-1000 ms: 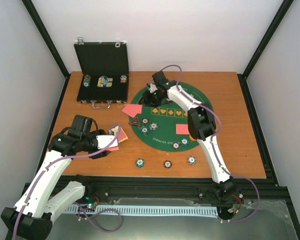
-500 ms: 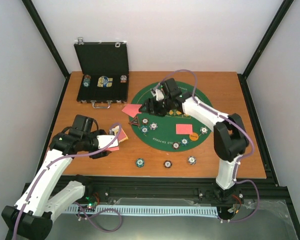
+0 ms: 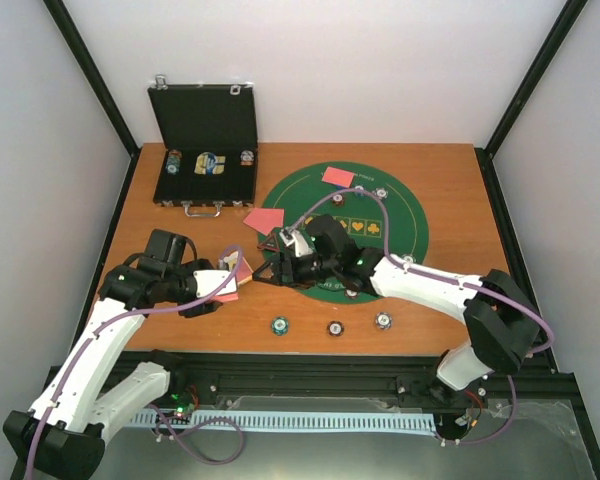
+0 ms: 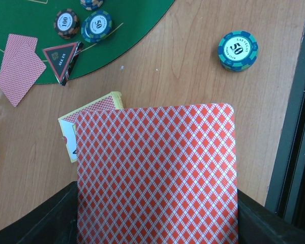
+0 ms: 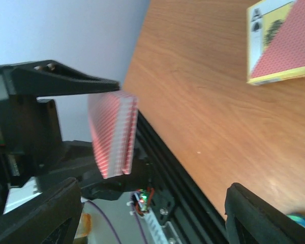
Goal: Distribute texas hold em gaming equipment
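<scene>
A robot lab test cell: left arm (image 3: 85, 355) and right arm (image 3: 430, 287) bolted to a metal rail (image 3: 310, 385), with a wooden counter (image 3: 480, 200) boxed by white panels (image 3: 330, 70) and black posts (image 3: 92, 75).

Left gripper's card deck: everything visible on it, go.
The card deck is a thick stack of red-backed cards with a white diamond lattice and rounded corners. Its edges show pale, seen edge-on from the right wrist. It looks like plain card stock. The left gripper clamps it between black fingers, holding it clear of the wooden table, left of the green mat. Nothing else touches it. A yellow-edged card box lies beyond it.
</scene>
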Controlling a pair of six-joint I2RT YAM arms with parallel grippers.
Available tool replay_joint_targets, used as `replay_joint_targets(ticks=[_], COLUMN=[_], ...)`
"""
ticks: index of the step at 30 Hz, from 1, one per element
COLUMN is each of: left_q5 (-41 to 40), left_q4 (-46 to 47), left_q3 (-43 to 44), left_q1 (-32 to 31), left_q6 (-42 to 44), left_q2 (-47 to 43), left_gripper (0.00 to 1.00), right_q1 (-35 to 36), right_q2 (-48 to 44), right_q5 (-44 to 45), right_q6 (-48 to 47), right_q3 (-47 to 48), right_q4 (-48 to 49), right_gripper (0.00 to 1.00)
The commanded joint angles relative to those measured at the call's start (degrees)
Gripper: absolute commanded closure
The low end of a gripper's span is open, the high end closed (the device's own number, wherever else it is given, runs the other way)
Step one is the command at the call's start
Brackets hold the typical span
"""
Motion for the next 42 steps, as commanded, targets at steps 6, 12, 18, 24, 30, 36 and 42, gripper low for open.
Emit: replay_joint_targets(ticks=[6, 12, 18, 24, 30, 36, 42], left_q5=[1.87, 1.84, 1.92, 2.01, 1.71, 1.94, 1.9], left_q4=[2.23, 1.86, 1.46, 1.33, 0.82, 0.61, 0.6], left_q3=[2.22, 2.2, 2.27, 2.46, 2.94, 3.32, 3.24], left_q1=[-0.43, -0.39, -0.39, -0.39, -0.39, -0.39, -0.39], left_q6=[-1.88, -1.59, -1.5, -1.71, -1.43, -1.33, -1.37], left_q2=[0.53, -0.08, -0.45, -0.39, -0.43, -1.08, -1.06], left_gripper=[0.62, 0.62, 0.62, 0.62, 0.62, 0.62, 0.62], right_q1=[7.63, 9.32, 9.95, 10.26, 10.89, 10.64, 8.68], right_q2=[4.21, 7.27, 9.36, 14.22, 19.49, 19.98, 18.15], right_q5=[1.73, 1.13, 0.31, -0.46, -1.84, -0.86, -0.9], right_q6=[8.29, 9.74, 11.6, 14.74, 15.64, 15.53, 14.63], right_q3=[0.79, 2.09, 2.84, 4.93, 9.54, 10.49, 8.04], right_q4=[13.77, 16.83, 20.02, 23.81, 23.57, 20.94, 18.01], right_gripper=[0.24, 0.25, 0.26, 0.27, 0.31, 0.35, 0.45])
